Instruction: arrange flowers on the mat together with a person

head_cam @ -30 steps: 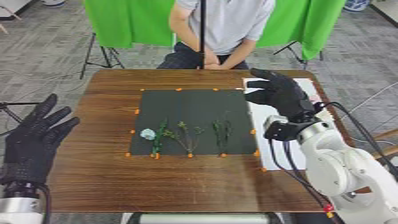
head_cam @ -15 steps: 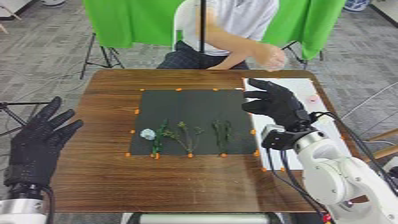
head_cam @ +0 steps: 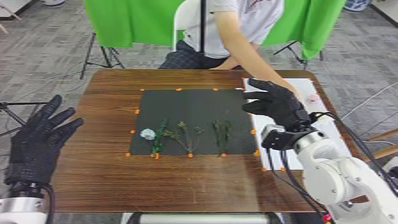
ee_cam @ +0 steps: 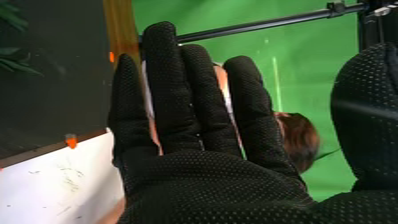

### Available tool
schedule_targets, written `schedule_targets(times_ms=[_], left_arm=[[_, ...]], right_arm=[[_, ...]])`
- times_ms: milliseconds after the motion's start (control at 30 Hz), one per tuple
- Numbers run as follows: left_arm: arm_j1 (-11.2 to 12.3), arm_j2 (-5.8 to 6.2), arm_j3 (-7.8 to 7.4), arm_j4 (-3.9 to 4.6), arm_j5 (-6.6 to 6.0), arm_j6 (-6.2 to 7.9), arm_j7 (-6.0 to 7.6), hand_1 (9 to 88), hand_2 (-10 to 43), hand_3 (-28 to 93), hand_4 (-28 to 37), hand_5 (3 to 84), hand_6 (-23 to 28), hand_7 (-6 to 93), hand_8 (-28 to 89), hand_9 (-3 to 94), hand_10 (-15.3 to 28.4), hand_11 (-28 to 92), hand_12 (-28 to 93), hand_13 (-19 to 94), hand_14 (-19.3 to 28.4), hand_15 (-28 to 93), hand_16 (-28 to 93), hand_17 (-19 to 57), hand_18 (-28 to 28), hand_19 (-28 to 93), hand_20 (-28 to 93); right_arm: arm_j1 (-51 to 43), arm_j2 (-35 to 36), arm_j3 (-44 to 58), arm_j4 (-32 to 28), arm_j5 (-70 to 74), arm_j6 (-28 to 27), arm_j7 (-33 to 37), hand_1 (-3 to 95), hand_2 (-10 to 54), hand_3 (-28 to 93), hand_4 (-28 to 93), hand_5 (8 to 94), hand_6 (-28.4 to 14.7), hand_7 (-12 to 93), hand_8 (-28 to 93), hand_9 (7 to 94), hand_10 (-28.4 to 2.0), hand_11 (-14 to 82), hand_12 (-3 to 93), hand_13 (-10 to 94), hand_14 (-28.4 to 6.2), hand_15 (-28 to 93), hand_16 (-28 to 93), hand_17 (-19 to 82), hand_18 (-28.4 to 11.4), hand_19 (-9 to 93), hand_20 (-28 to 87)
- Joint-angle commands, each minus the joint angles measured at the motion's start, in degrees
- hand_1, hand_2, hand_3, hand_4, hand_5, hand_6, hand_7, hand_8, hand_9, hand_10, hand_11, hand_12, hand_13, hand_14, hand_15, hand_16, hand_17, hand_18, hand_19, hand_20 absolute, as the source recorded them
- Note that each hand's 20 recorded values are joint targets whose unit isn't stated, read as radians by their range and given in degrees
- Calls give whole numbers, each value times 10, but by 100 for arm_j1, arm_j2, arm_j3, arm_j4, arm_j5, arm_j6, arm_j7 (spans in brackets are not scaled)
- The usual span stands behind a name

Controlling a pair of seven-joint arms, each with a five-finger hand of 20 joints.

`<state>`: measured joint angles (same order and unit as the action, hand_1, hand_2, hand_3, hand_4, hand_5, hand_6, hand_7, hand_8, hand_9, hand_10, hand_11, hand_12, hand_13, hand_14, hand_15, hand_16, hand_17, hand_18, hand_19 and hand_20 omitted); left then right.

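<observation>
In the head view my right hand (head_cam: 277,106) is over the white sheet (head_cam: 282,157) on the right, fingers straight; the right wrist view shows this hand (ee_cam: 213,175) open and holding nothing. My left hand (head_cam: 35,145) is open off the table's left edge. On the dark mat (head_cam: 191,107) lie a pale blue flower (head_cam: 147,134) with a green stem beside it, a branching sprig (head_cam: 187,137) and thin green stems (head_cam: 222,136). Across the table a person's arm (head_cam: 244,47) reaches over the sheet beside a pink flower (head_cam: 312,99), its hand partly hidden behind my right hand.
Small orange markers (head_cam: 190,155) line the mat's edges on the brown wooden table (head_cam: 195,185). A dark upright pole (head_cam: 202,30) stands at the far side, in front of the person and green curtains (head_cam: 120,25).
The person's arm has lifted from the lap and extended over the sheet. My right hand has shifted slightly towards the table's near side, while my left hand has hardly moved.
</observation>
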<state>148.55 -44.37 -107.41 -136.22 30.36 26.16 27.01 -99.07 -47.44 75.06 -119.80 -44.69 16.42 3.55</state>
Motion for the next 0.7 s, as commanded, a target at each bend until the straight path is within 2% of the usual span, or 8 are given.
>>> schedule_targets(times_ms=[33, 167, 233, 367, 500, 600, 700], left_arm=[[169, 100, 41, 18, -155, 140, 179, 202, 77, 738, -256, 301, 46, 99, -82, 289, 148, 181, 121, 199, 214, 428, -48, -106, 173, 357, 152], [142, 140, 60, 24, -180, 161, 191, 202, 77, 738, -256, 301, 46, 99, -82, 289, 149, 182, 121, 199, 214, 429, -48, -106, 173, 358, 152], [135, 105, 64, 20, -149, 146, 166, 202, 77, 738, -256, 302, 47, 100, -82, 290, 150, 182, 121, 199, 214, 430, -49, -106, 173, 359, 152], [170, 112, 57, 9, -164, 161, 187, 202, 77, 739, -257, 302, 47, 101, -82, 290, 150, 183, 121, 199, 214, 431, -49, -106, 174, 360, 152], [221, 164, 66, -7, -213, 190, 281, 202, 78, 740, -257, 302, 46, 102, -83, 290, 150, 182, 121, 198, 215, 433, -49, -106, 174, 360, 152], [127, 81, 84, 1, -115, 144, 133, 203, 78, 740, -257, 302, 47, 102, -83, 291, 150, 186, 122, 199, 215, 434, -50, -106, 174, 361, 153], [93, 33, 79, 3, -56, 113, 68, 203, 78, 740, -257, 302, 47, 102, -83, 290, 149, 186, 121, 198, 215, 435, -50, -106, 174, 361, 153]], right_arm=[[37, 9, -39, -9, -95, 91, -1, 250, -14, 734, -255, 459, -24, 166, -119, 499, -189, 180, 166, 455, -178, 478, 119, 132, -246, 543, 156], [60, -25, -32, 4, -127, 76, 31, 251, -13, 733, -256, 460, -24, 166, -120, 499, -189, 180, 165, 455, -178, 479, 118, 133, -245, 543, 156], [52, -26, -19, -4, -118, 69, 26, 251, -13, 733, -256, 461, -24, 166, -120, 500, -189, 180, 164, 455, -178, 479, 118, 132, -246, 543, 156], [26, -37, 2, -12, -107, 61, 12, 251, -12, 733, -255, 461, -24, 167, -120, 502, -190, 182, 164, 456, -179, 480, 117, 133, -246, 543, 156], [24, -22, -9, -15, -106, 71, 15, 251, -12, 734, -255, 462, -24, 167, -121, 503, -189, 183, 164, 456, -178, 481, 117, 133, -246, 543, 156], [17, 23, -34, -24, -47, 137, -16, 251, -12, 734, -256, 462, -24, 167, -121, 504, -189, 184, 165, 457, -178, 481, 116, 133, -245, 542, 155], [24, 18, -34, -20, -68, 122, -7, 250, -11, 736, -256, 463, -24, 167, -121, 505, -190, 183, 164, 457, -179, 481, 116, 133, -246, 542, 156]])
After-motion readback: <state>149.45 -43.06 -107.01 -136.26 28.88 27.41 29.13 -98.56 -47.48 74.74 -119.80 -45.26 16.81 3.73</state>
